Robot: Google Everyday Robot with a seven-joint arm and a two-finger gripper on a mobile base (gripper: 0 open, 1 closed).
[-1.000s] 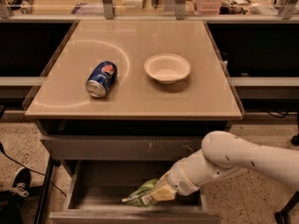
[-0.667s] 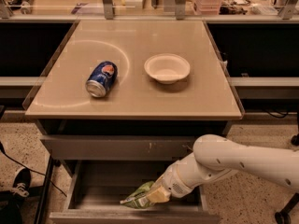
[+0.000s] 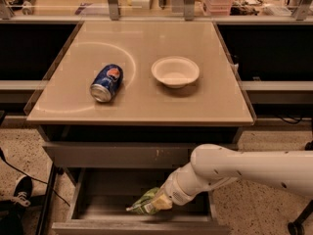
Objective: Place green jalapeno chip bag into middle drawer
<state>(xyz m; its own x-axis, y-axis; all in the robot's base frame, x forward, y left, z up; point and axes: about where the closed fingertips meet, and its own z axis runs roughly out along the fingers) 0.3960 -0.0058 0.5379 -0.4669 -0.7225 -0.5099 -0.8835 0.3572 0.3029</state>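
The green jalapeno chip bag [image 3: 145,203] is a crumpled light-green foil bag held low inside the open middle drawer [image 3: 98,207], just above its grey floor, near the front middle. My gripper [image 3: 157,201] reaches in from the right on a white arm [image 3: 244,168] and is shut on the bag's right end. The drawer sticks out below the flat grey drawer front [image 3: 112,153] under the table top.
A blue soda can [image 3: 106,82] lies on its side on the beige table top [image 3: 146,102], left of a white bowl [image 3: 175,71]. A black cable and a shoe [image 3: 19,192] lie on the floor at the left.
My gripper and the bag have moved a little left and down, deeper into the drawer. The can and bowl have not moved.
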